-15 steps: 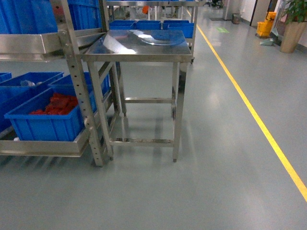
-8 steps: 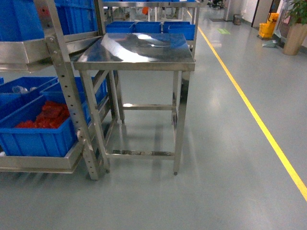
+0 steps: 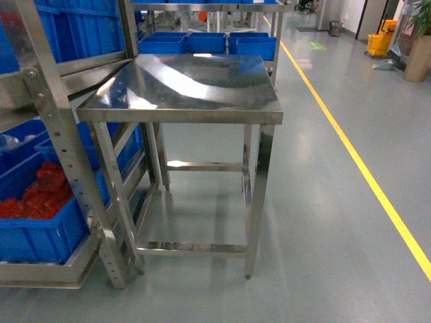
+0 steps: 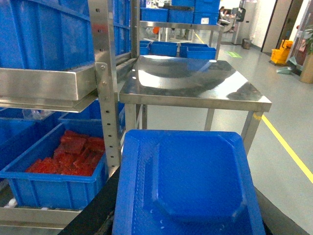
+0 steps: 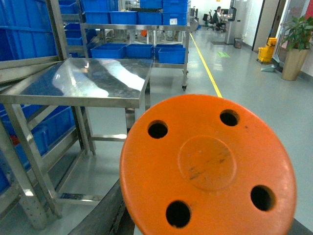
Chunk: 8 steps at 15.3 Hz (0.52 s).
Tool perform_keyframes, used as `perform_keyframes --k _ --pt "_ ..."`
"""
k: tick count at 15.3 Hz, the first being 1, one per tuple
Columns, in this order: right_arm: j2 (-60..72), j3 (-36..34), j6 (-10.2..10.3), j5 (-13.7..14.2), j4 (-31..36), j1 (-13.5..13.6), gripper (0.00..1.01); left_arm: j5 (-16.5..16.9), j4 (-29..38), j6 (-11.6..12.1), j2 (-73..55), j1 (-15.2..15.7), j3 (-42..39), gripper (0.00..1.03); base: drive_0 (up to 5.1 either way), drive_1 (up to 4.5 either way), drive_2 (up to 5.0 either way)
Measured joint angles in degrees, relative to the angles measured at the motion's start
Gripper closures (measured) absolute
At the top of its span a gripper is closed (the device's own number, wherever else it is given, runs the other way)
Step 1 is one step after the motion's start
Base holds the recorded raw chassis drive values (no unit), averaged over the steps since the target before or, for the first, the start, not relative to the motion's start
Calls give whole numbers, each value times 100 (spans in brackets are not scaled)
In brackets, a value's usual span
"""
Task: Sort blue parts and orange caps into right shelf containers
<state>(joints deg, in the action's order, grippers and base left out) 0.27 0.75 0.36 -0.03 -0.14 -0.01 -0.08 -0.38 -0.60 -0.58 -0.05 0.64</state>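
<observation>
In the left wrist view a blue part [image 4: 195,186], a flat rectangular piece with a raised eight-sided middle, fills the lower frame. My left gripper [image 4: 188,227] is shut on it, with dark fingers [image 4: 98,215] showing at its sides. The right wrist view is filled by a round orange cap [image 5: 205,164] with several holes, and my right gripper [image 5: 205,227] is shut on it. Large blue crates [image 3: 87,30] stand on the steel rack at the left of the head view. Neither gripper shows in the head view.
A bare steel table [image 3: 188,81] stands straight ahead against the rack's post [image 3: 64,168]. A low blue crate [image 3: 34,235] holds red pieces. More blue bins [image 3: 209,42] sit on a far shelf. A yellow floor line [image 3: 367,178] runs along the right.
The head view has come closer to the table and rack. The table now looks larger and lower in frame, and the rack has slid toward the left edge.
</observation>
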Motion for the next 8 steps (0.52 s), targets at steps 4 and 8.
perform_keyframes --k 4,8 --pt "2 0 0 0 -50 0 57 7 -50 0 -2 0 0 61 -1 213 -215" --pt "0 0 0 9 15 0 57 9 28 0 0 2 0 61 -246 122 122"
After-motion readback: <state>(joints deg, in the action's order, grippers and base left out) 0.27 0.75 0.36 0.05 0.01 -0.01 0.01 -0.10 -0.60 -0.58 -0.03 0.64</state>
